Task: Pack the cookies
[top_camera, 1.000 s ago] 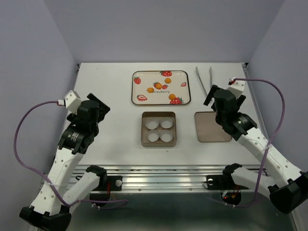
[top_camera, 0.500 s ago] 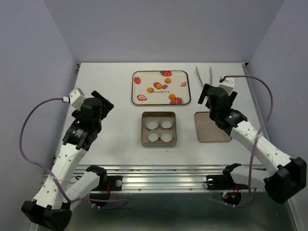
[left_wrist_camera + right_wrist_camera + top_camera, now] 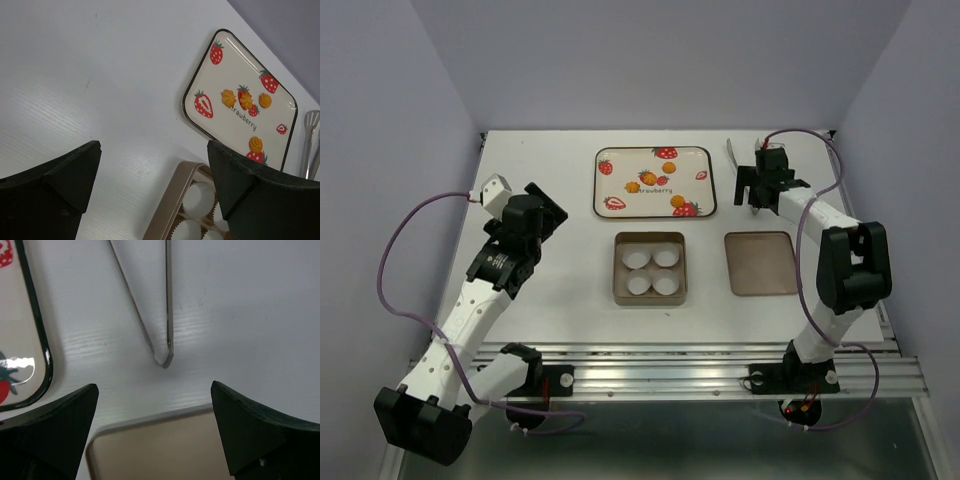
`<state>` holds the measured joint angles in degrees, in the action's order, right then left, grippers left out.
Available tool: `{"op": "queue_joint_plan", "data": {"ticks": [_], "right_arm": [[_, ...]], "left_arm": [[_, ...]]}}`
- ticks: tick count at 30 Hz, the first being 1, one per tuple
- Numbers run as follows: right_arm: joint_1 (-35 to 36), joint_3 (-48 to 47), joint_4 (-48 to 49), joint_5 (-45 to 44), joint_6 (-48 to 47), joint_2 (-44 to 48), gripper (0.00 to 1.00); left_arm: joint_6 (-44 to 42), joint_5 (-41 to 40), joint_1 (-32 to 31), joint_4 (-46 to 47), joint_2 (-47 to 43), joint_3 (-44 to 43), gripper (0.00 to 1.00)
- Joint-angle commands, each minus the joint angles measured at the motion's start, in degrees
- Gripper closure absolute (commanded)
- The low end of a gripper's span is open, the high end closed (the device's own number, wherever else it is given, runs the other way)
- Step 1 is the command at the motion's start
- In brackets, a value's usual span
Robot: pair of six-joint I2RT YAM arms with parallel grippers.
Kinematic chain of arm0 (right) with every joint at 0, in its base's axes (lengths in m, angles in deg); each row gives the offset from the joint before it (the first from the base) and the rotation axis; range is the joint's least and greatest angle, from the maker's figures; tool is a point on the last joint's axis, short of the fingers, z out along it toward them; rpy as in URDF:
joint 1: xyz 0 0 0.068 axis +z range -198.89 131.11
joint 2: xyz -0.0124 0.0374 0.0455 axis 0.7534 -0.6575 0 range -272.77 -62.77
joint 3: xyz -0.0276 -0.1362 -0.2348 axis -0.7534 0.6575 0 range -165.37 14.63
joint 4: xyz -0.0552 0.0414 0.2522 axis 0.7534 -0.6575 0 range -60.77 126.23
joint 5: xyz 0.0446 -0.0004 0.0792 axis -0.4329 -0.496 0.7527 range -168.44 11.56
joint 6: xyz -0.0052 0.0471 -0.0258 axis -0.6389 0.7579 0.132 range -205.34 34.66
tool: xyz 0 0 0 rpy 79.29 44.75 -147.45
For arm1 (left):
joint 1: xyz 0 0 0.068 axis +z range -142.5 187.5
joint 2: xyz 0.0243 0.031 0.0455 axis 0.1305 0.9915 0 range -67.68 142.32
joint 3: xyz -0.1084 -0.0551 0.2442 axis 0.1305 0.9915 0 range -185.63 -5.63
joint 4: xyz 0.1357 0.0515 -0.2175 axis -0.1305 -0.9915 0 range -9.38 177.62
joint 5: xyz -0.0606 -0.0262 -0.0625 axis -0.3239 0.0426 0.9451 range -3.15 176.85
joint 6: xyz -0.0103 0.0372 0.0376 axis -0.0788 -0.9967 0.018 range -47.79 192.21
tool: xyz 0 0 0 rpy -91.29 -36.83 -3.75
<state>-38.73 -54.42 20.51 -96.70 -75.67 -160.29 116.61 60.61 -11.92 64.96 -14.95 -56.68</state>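
Right jaws and left jaws are hanging spread, the right above the joined tip of the tongs [image 3: 168,315], risking skidding that thin metal aside, while the cookies [image 3: 229,98] are sitting on the tray [image 3: 232,67]

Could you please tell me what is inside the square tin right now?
The tin holds four white paper cups, two by two, with no cookie in any. The cups cover the tin's floor, so nothing beneath them shows. The cookies sit on the tray.
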Motion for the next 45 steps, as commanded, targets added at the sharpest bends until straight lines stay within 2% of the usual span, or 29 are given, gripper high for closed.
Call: {"op": "queue_joint_plan", "data": {"ticks": [1, 7, 18, 22, 29, 32, 35, 39, 45], "right_arm": [[-3.3, -6.8, 1.7, 5.3, -6.1, -6.4, 0.0], [-4.4, -12.4, 2.7, 6.6, -10.6, -14.7, 0.0], [-6.6, -20.0, 3.2, 12.0, -8.1, -25.4, 0.0], [-7.2, -22.3, 3.2, 11.4, -7.1, -29.3, 0.0], [-7.7, -23.0, 3.2, 10.4, -4.4, -30.9, 0.01], [-8.4, -23.3, 3.2, 11.0, -2.9, -31.7, 0.07], [-9.4, -22.9, 3.2, 14.0, -1.8, -31.9, 0.09], [-9.4, -23.0, 3.2, 15.5, -3.4, -32.8, 0.09], [-9.4, -22.9, 3.2, 15.6, -5.6, -33.5, 0.14]], "left_arm": [[-1.3, -0.8, -0.1, 3.9, 0.0, 0.6, 0.01], [-2.0, -0.8, 0.0, 6.6, 1.1, 1.2, 0.01], [-3.0, -3.2, 0.2, 6.2, 6.4, -1.9, 0.01], [-3.2, -3.6, 0.3, 6.5, 8.3, -3.4, 0.01], [-3.7, -5.1, 0.3, 6.6, 10.8, -5.6, 0.01], [-3.8, -5.6, 0.3, 6.4, 11.6, -6.7, 0.01], [-3.8, -5.9, 0.3, 6.4, 12.0, -7.1, 0.01], [-3.7, -6.1, 0.3, 6.5, 12.1, -7.6, 0.01], [-3.3, -6.7, 0.3, 6.3, 12.2, -7.3, 0.01]]}}
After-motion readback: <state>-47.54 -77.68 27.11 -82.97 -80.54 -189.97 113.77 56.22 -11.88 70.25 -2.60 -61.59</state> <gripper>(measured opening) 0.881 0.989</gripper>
